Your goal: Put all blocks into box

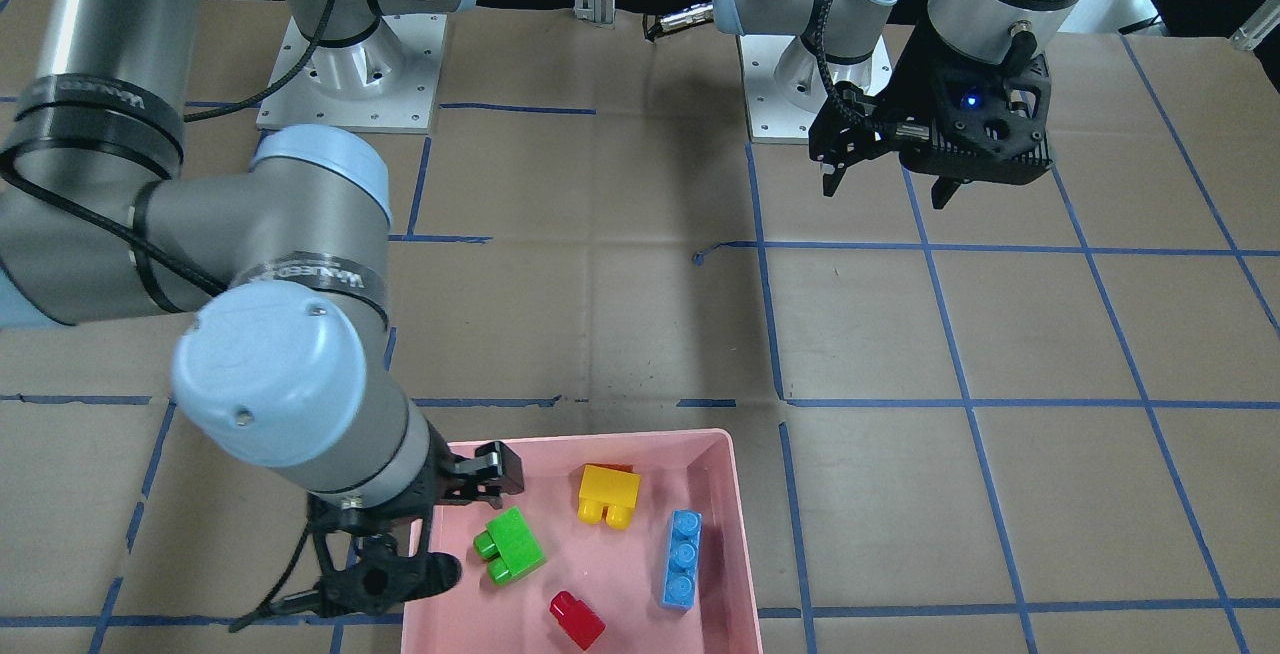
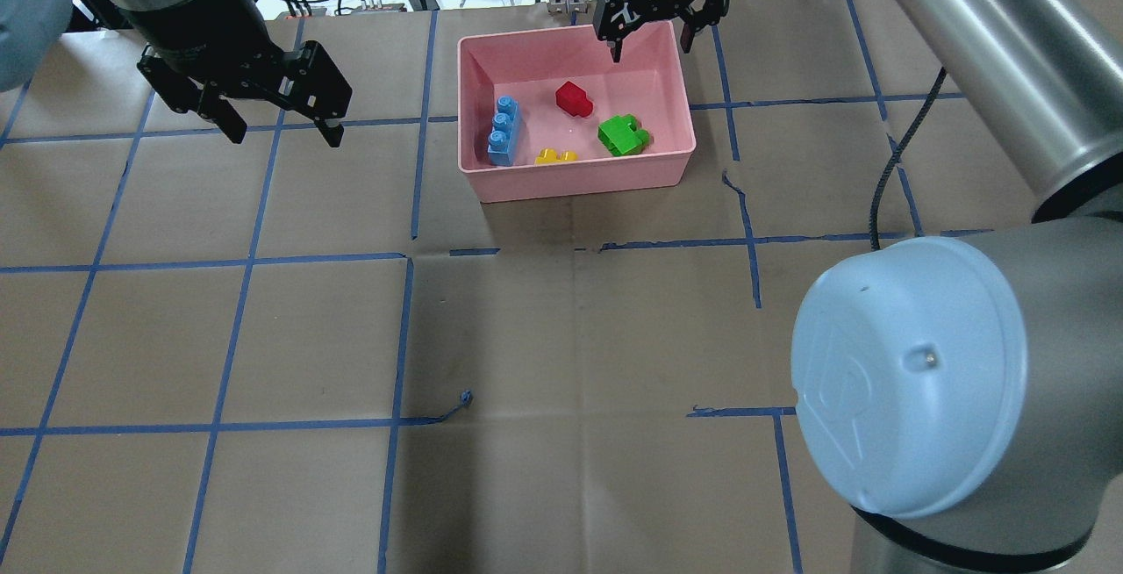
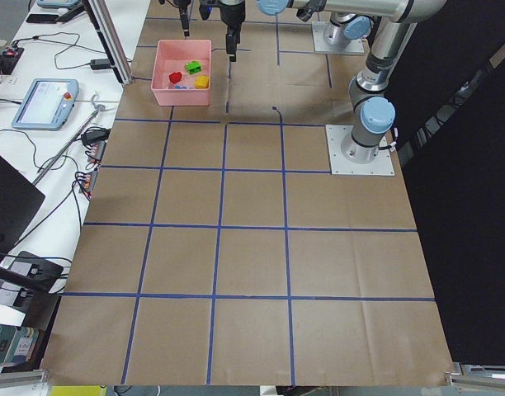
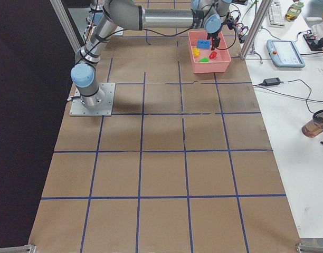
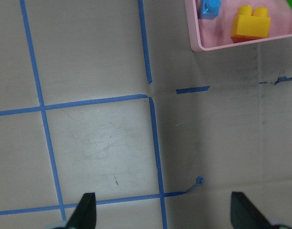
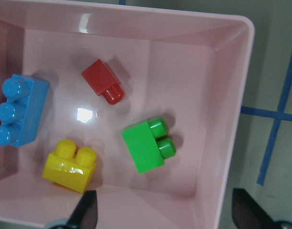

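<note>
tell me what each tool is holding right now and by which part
Nothing is held. Right tool open over the box, left tool open over the table. Green block, red block, blue block, yellow block lie loose inside.

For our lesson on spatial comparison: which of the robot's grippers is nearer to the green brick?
Right. The right gripper hovers open over the pink box, just beside the green brick. The left gripper hangs over the table paper, well outside the box on its opposite side.
</note>
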Action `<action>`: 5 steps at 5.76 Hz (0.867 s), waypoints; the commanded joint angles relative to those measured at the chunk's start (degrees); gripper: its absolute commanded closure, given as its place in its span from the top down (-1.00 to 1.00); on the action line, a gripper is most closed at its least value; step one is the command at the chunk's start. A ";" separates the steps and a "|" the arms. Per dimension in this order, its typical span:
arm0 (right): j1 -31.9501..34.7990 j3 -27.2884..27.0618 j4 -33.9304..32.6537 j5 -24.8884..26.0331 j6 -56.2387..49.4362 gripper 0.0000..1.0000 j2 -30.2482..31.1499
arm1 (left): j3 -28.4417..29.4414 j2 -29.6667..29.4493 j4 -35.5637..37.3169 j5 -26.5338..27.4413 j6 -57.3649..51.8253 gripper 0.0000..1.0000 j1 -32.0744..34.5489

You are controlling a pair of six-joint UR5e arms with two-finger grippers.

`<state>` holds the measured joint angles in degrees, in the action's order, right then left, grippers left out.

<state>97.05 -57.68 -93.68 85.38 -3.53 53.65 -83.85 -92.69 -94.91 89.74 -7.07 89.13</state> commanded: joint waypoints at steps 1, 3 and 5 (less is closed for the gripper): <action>-3.52 -7.21 6.22 1.18 -2.88 0.98 9.92 | 0.00 -0.21 0.08 0.79 -0.05 0.99 -0.01; -3.01 -22.32 6.14 2.42 1.06 0.99 25.38 | 0.26 -1.17 0.25 -0.18 -0.05 0.99 0.25; -5.02 -25.19 11.99 7.92 0.72 0.98 31.75 | 0.35 -1.18 0.52 0.08 0.04 0.99 0.51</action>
<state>93.05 -81.47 -85.30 90.50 -2.81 82.26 -83.54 -94.03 -94.46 89.65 -6.88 89.58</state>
